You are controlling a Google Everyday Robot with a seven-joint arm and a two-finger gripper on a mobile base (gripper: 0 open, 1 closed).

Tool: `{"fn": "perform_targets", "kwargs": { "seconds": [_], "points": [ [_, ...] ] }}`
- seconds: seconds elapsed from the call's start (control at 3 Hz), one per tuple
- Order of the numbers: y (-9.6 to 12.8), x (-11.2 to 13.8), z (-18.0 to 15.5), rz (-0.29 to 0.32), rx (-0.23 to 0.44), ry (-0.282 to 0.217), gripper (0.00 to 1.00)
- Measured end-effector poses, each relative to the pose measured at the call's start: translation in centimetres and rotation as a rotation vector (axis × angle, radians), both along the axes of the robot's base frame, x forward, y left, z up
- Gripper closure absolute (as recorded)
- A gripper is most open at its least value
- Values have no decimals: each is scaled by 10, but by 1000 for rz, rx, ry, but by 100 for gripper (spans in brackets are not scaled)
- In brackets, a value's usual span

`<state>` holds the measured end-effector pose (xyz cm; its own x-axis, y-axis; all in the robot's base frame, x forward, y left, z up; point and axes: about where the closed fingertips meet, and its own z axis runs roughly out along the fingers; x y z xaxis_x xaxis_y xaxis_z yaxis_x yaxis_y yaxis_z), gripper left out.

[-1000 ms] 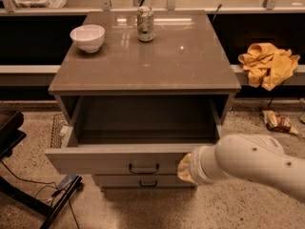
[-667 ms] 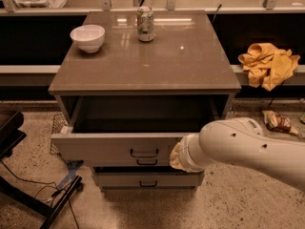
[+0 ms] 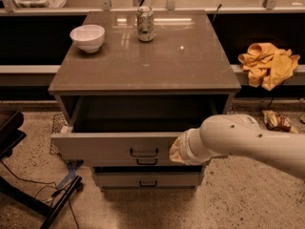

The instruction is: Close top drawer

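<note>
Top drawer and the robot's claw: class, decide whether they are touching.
Cannot tell. In the camera view the claw sits at the front of the top drawer, but the wrist hides any contact or gap.

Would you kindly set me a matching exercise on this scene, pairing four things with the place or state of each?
Things:
1. bowl
2. can
3. top drawer
4. gripper

Places or states:
A. at the drawer's front panel, right of its middle
B. partly pulled out
C. back left of the cabinet top
D. back middle of the cabinet top

Pairs: 1-C, 2-D, 3-B, 4-A
</note>
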<state>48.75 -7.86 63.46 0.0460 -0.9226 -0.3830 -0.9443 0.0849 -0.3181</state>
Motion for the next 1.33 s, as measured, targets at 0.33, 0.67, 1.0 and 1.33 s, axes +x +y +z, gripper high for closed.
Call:
{"fn": "perform_targets", "kwargs": {
  "seconds": [0.33, 0.67, 1.0, 1.33],
  "points": [
    [1, 35, -6, -1, 16, -7, 100],
    [1, 34, -6, -1, 16, -6, 100],
    [3, 66, -4, 3, 13, -16, 100],
    [5, 113, -2, 13, 4, -30, 100]
  ]
}}
